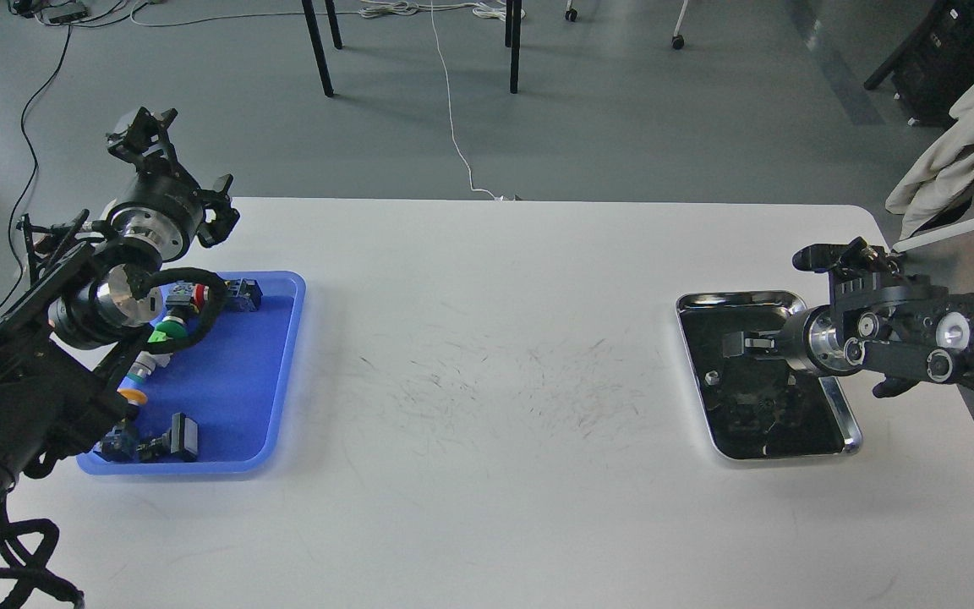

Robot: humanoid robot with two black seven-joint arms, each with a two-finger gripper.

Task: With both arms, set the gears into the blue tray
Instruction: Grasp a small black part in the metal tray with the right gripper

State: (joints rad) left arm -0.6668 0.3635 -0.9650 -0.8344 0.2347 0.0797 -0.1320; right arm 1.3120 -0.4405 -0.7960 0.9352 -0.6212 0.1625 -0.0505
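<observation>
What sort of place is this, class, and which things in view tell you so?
Probably a robotics lab or test workshop. Two black robot arms work at a scuffed white table holding a blue tray of push-button switches and a steel tray; cables trail across the bare grey floor.
</observation>
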